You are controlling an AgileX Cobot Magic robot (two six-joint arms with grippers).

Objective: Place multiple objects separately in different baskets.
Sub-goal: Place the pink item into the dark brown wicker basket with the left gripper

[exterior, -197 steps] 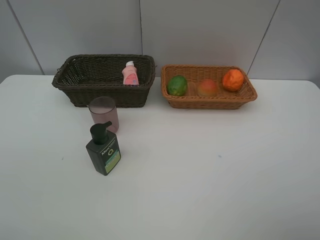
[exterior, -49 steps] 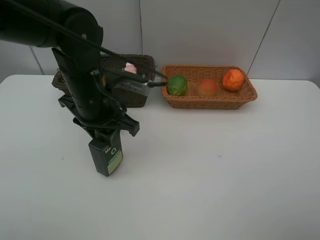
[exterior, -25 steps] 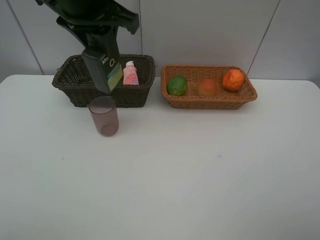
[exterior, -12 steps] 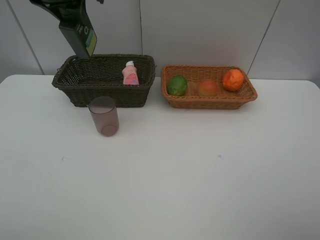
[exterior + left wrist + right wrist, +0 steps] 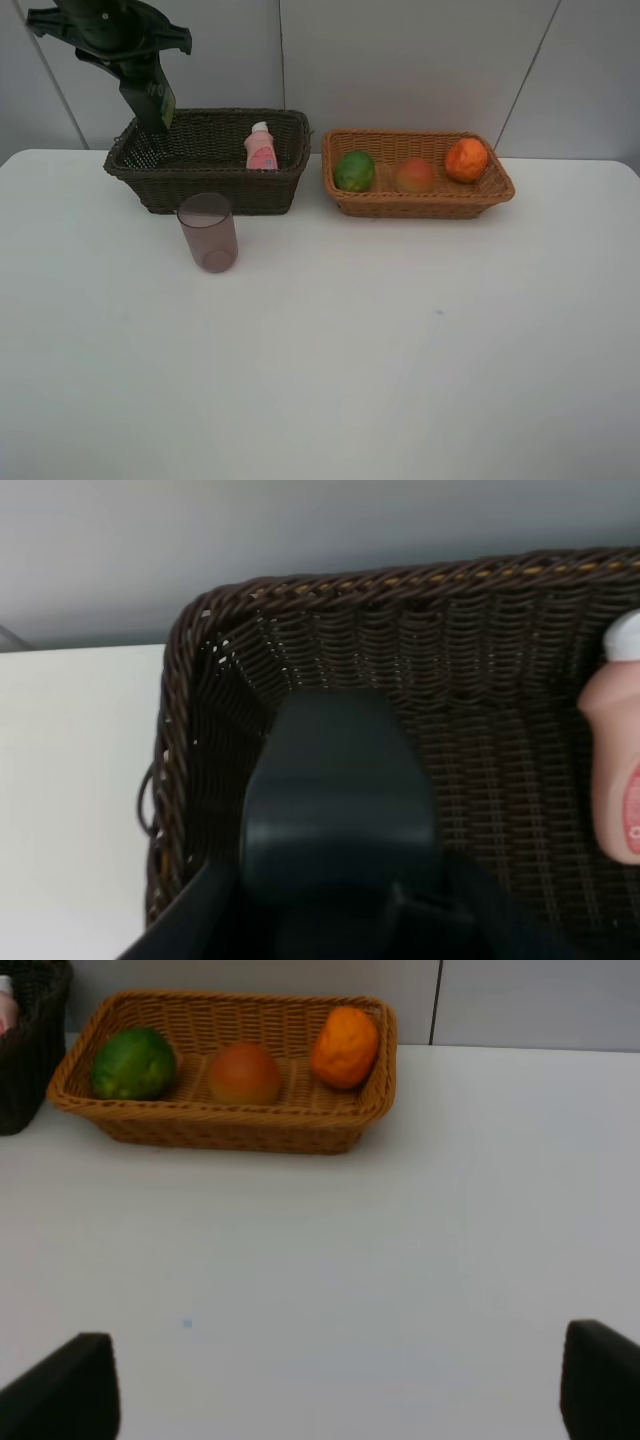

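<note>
My left gripper (image 5: 128,55) is shut on the dark green pump bottle (image 5: 152,98), which hangs tilted over the left end of the dark brown basket (image 5: 165,185). In the left wrist view the bottle's pump head (image 5: 340,790) sits above the basket's inner corner (image 5: 230,680). The pink white-capped bottle (image 5: 260,148) stands inside that basket. The translucent pink cup (image 5: 208,232) stands on the table in front of it. The light basket (image 5: 420,205) holds the green fruit (image 5: 354,171), the peach (image 5: 415,176) and the orange (image 5: 466,159). My right gripper (image 5: 335,1385) is open over bare table.
The white table (image 5: 400,350) stretches in front of both baskets. A grey panelled wall (image 5: 400,60) rises right behind them. The two baskets stand side by side with a narrow gap between them.
My left gripper has carried the pump bottle from the table to over the dark basket's left end. Nothing else moved.
</note>
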